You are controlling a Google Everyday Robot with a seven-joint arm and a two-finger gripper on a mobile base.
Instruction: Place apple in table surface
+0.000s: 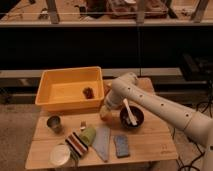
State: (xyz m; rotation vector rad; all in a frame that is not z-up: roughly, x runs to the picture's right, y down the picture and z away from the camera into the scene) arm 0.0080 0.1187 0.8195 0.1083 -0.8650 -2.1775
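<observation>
My gripper [104, 114] is low over the light wooden slatted table surface [150, 145], just in front of the yellow bin's right front corner and left of the dark bowl [132, 117]. It is shut on the apple [103, 116], a small orange-yellow round shape at its tip, clear of the tabletop. My white arm reaches in from the right and covers the table's back right part, so the orange-red bowl is hidden.
A yellow bin [60, 89] at the back left holds a small dark brown lump [88, 92]. The dark bowl holds a white utensil. A metal cup [54, 123], striped cloth [76, 143], green item [89, 134], grey cloth [103, 143], blue sponge [121, 145] and white disc [59, 155] lie in front.
</observation>
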